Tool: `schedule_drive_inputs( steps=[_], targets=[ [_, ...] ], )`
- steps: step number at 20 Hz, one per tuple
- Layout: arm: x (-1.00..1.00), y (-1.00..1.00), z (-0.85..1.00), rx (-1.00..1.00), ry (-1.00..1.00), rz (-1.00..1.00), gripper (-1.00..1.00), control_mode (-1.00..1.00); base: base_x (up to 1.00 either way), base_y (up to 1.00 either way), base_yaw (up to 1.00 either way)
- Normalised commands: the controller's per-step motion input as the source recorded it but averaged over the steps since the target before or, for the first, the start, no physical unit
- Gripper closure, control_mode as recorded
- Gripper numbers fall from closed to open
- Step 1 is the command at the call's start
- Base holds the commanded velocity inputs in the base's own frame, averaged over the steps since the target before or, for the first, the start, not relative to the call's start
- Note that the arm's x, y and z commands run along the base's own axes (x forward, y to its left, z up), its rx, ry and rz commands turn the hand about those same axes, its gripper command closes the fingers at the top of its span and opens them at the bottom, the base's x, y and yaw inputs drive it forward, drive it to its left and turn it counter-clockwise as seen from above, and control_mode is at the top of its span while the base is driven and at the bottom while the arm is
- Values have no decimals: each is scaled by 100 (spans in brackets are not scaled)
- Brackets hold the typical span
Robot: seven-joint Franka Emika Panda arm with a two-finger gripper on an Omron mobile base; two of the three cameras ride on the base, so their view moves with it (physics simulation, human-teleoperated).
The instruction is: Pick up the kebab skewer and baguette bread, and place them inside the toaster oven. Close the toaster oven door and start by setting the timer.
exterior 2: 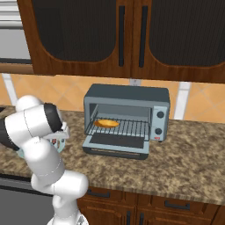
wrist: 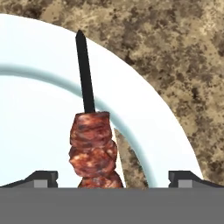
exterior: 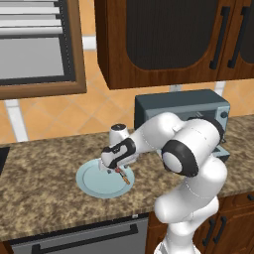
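Bread is already sitting on the rack inside the toaster oven point(exterior 2: 126, 117), its door point(exterior 2: 116, 145) hanging down. I am holding my claw point(wrist: 113, 177) wide apart over the kebab skewer point(wrist: 91, 144) at lower centre, on the plate point(exterior: 94, 182). Grasping, loading, closing and timing are remaining. The skewer's lower end is cut off.

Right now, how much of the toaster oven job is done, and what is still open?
Done: the baguette bread lies on the rack inside the toaster oven. In hand: the open gripper straddles the kebab skewer on the plate, not yet gripping it. Left: load the skewer, shut the toaster oven door, which hangs open, and set the timer.
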Motion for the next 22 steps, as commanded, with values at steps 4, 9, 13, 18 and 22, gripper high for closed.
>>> schedule_drive_inputs(
  steps=[4, 9, 13, 18, 22],
  targets=[
    [0, 0, -8, 0, 4, 0, 100, -100, 0, 0, 0],
    [-3, 0, -36, 0, 0, 0, 100, -100, 0, 0, 0],
    [-15, 0, -44, 0, 0, 0, 100, -100, 0, 0, 0],
    [-4, 0, 8, 0, 0, -2, 100, -100, 0, 0, 0],
    [-11, -19, 75, 0, 0, -7, 100, -100, 0, 0, 0]
  ],
)
